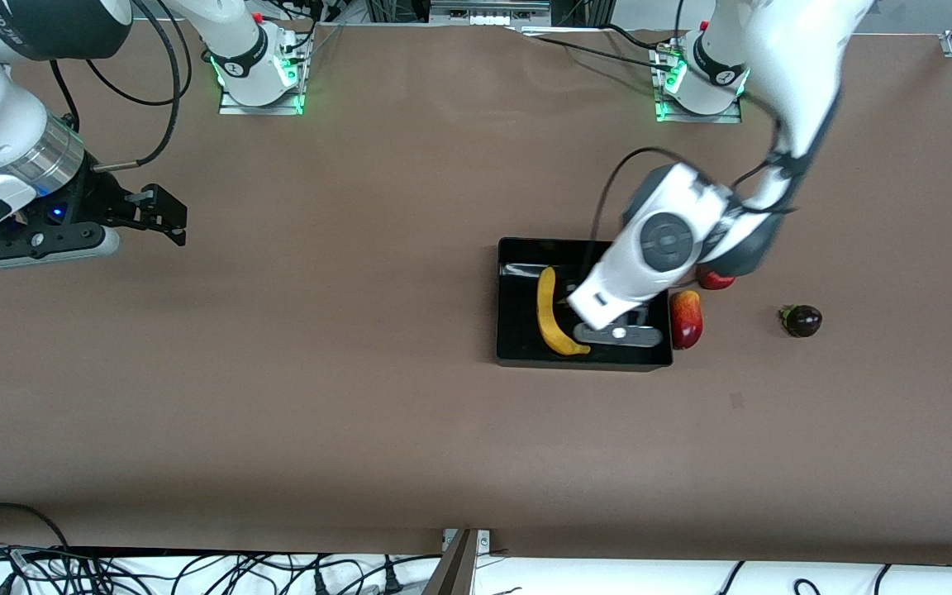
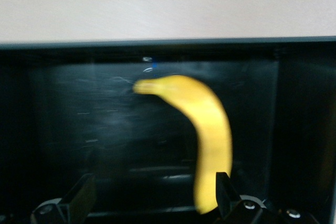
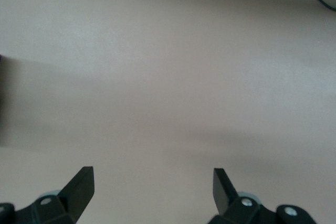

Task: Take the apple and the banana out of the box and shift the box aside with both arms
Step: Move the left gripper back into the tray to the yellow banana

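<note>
The box, a shallow black tray (image 1: 516, 332), sits mid-table toward the left arm's end. A yellow banana (image 1: 549, 317) lies in it. My left gripper (image 1: 617, 330) hangs low over the tray, mostly hidden under its white wrist. In the left wrist view the left gripper (image 2: 152, 195) is open over the tray floor (image 2: 79, 124), and the banana (image 2: 207, 129) runs past one fingertip (image 2: 223, 190), ungripped. The red apple (image 1: 715, 279) rests on the table beside the tray, half hidden by the left arm. My right gripper (image 1: 173, 221) waits open over bare table at the right arm's end; nothing sits in the right gripper (image 3: 152, 187).
A red-yellow mango (image 1: 686, 319) lies against the tray's outer wall, nearer the front camera than the apple. A small dark round fruit (image 1: 802, 321) sits farther toward the left arm's end. Cables trail along the table's front edge (image 1: 195, 570).
</note>
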You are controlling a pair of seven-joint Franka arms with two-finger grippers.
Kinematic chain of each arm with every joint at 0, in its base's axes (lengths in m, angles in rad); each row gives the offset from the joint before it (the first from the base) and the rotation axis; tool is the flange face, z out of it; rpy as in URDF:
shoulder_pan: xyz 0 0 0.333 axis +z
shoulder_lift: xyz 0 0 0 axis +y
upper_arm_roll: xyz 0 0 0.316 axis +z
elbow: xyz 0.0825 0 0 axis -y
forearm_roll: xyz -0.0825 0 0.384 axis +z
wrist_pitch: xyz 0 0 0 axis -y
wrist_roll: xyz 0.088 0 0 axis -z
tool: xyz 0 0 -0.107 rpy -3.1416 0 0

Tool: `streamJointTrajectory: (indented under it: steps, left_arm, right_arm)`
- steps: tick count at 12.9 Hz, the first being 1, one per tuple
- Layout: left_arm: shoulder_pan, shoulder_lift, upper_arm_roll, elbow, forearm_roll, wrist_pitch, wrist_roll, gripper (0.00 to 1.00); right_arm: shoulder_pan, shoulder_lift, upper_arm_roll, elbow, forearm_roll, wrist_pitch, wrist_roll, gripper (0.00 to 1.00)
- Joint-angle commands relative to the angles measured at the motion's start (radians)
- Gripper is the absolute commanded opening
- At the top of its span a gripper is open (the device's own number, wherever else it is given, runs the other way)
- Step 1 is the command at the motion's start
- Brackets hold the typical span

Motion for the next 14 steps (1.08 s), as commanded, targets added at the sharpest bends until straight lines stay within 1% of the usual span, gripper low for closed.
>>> streamJointTrajectory:
  steps: [1, 2, 4, 8, 9, 11, 12, 14]
  left_arm:
    - [-0.057, 0.076, 0.016, 0.038, 0.013, 0.054, -0.07, 1.0]
    - [-0.057, 0.09, 0.016, 0.037, 0.023, 0.075, -0.069, 1.0]
    - [-0.06, 0.125, 0.015, 0.034, 0.083, 0.123, -0.072, 1.0]
    - [-0.077, 0.15, 0.019, -0.001, 0.089, 0.198, -0.072, 1.0]
    - [-0.075, 0.152, 0.024, -0.001, 0.108, 0.198, -0.07, 0.8]
    - [-0.063, 0.147, 0.022, -0.001, 0.129, 0.186, -0.067, 0.02]
    - [-0.063, 0.146, 0.022, -0.001, 0.131, 0.175, -0.064, 0.0]
    - [-0.062, 0.13, 0.022, 0.006, 0.129, 0.149, -0.07, 0.0]
  right_arm:
    - [0.002, 0.005, -0.003, 0.015, 0.016, -0.004, -0.001, 1.0]
    - [0.002, 0.005, -0.003, 0.015, 0.016, -0.004, -0.001, 1.0]
    - [0.002, 0.005, -0.003, 0.015, 0.016, -0.004, -0.001, 1.0]
    - [0.002, 0.005, -0.003, 0.013, 0.016, -0.004, -0.001, 1.0]
    - [0.002, 0.005, -0.003, 0.015, 0.016, -0.002, -0.001, 1.0]
    - [0.002, 0.005, -0.003, 0.015, 0.016, -0.004, -0.001, 1.0]
    - [0.002, 0.005, -0.003, 0.015, 0.016, -0.002, -0.001, 1.0]
    - [0.002, 0.005, -0.003, 0.015, 0.016, -0.002, -0.001, 1.0]
